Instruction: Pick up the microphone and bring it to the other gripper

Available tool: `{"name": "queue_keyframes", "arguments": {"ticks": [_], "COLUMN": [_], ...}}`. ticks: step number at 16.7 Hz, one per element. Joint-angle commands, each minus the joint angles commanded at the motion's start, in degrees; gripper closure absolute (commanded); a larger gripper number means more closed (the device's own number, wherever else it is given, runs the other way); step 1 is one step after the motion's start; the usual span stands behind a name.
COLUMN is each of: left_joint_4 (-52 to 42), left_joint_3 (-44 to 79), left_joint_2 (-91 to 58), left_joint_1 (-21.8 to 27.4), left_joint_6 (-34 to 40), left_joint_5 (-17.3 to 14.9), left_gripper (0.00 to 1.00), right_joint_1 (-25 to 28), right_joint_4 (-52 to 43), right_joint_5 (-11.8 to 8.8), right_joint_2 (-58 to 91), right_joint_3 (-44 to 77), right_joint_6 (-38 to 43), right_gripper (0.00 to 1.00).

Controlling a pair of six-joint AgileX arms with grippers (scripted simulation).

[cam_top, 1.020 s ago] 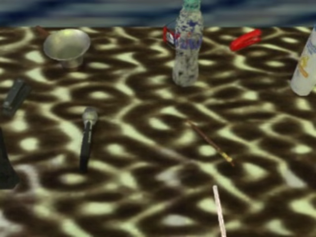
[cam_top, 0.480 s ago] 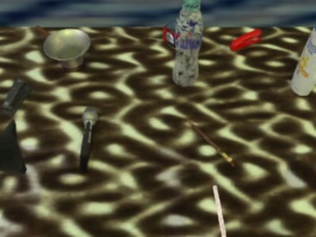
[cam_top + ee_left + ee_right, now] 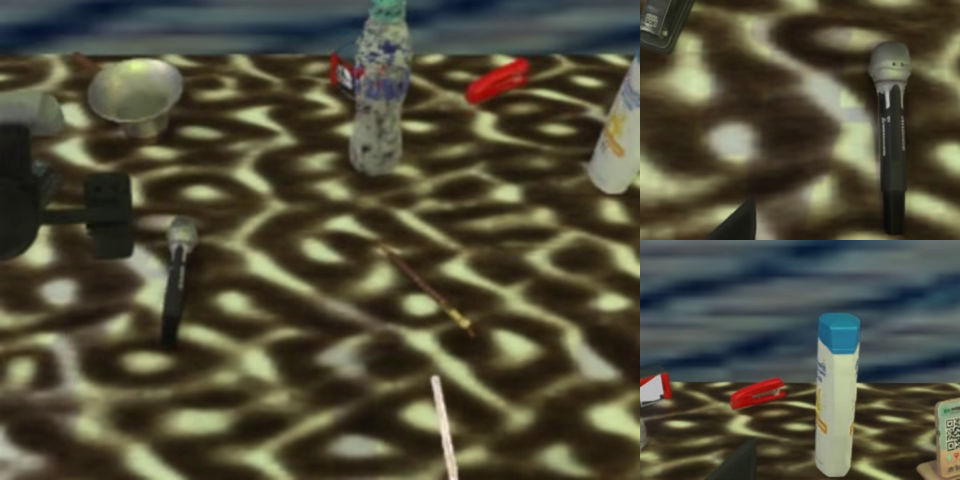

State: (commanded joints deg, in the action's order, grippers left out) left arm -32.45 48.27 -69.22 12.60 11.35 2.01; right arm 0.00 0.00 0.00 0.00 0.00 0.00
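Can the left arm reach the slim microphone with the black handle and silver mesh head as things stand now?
Probably yes. The left gripper is above the table just left of the microphone, which lies flat with bare table around it. The black stapler lies apart from it. Nothing blocks the way.

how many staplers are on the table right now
2: a red stapler at the far edge, right of the speckled bottle; a black stapler at the left side, mostly hidden under the left arm.

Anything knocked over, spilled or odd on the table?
Nothing stands out. The mic lies flat and untouched, beside the left gripper. Both bottles stand upright, the bowl is upright, and the pencil and red stapler lie flat. No spill.
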Motion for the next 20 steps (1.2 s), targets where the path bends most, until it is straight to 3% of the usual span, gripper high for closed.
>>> {"name": "queue_keyframes", "arguments": {"ticks": [9,20], "left_joint_4": [-17.36,-17.28], "left_joint_3": [26.33,27.90], "left_joint_2": [-38.34,-43.90], "left_joint_1": [6.88,7.34], "left_joint_6": [6.31,6.70], "left_joint_5": [0.93,1.18], "left_gripper": [0.00,0.00], "right_joint_1": [0.00,0.00], "right_joint_4": [0.00,0.00], "right_joint_5": [0.00,0.00], "right_joint_2": [0.00,0.00], "right_joint_3": [0.00,0.00], "right_joint_6": [0.00,0.00], "right_gripper": [0.00,0.00]}}
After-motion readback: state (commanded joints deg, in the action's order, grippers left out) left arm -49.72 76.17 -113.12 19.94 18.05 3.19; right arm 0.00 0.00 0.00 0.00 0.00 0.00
